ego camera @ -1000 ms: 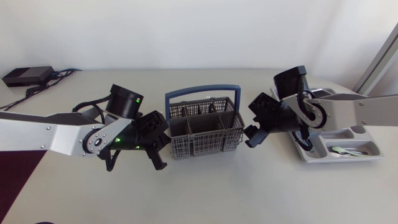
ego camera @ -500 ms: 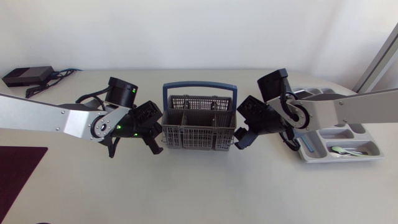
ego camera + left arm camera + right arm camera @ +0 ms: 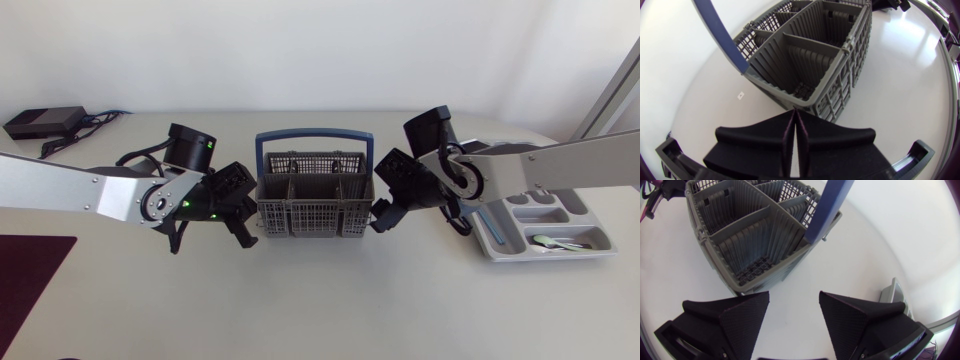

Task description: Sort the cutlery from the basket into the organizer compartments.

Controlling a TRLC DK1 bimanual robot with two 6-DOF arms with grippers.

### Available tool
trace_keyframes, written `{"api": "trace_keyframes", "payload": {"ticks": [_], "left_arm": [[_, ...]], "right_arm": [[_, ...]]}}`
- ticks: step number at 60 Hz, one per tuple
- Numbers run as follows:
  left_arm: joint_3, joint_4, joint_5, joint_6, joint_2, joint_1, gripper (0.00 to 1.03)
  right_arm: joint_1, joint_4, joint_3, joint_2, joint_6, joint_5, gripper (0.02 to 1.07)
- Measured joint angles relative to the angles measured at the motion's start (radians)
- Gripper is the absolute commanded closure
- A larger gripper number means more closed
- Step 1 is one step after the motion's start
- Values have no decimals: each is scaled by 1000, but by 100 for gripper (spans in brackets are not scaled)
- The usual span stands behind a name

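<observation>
Sitting mid-table: a grey basket (image 3: 315, 218) with an upright blue handle (image 3: 316, 137) and ribbed dividers inside.
Surface: a pale, plain table (image 3: 320, 300).
Left claw (image 3: 796, 117): just beside the basket's left end, fingers pressed together.
Right claw (image 3: 794, 300): just beside the basket's right end, fingers spread wide.
Tray (image 3: 550, 255): well to the right of the basket, with pale cutlery (image 3: 555, 241) lying in its front compartment.
Black box (image 3: 42, 122): far to the left of the basket, at the table's back corner, with cables (image 3: 100, 118) beside it.

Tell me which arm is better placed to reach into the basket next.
Right, likely: the right pincer is open beside the basket, and the organizer lies on that side. The left pincer is shut.
</observation>
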Motion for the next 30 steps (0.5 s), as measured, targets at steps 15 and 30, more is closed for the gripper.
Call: {"api": "trace_keyframes", "payload": {"ticks": [15,30], "left_arm": [[-24,2,20,11,-18,22,100],[-54,-11,27,4,-141,74,91]], "right_arm": [[2,34,-29,-6,-1,49,30],[-44,34,-72,-82,-4,79,22]]}}
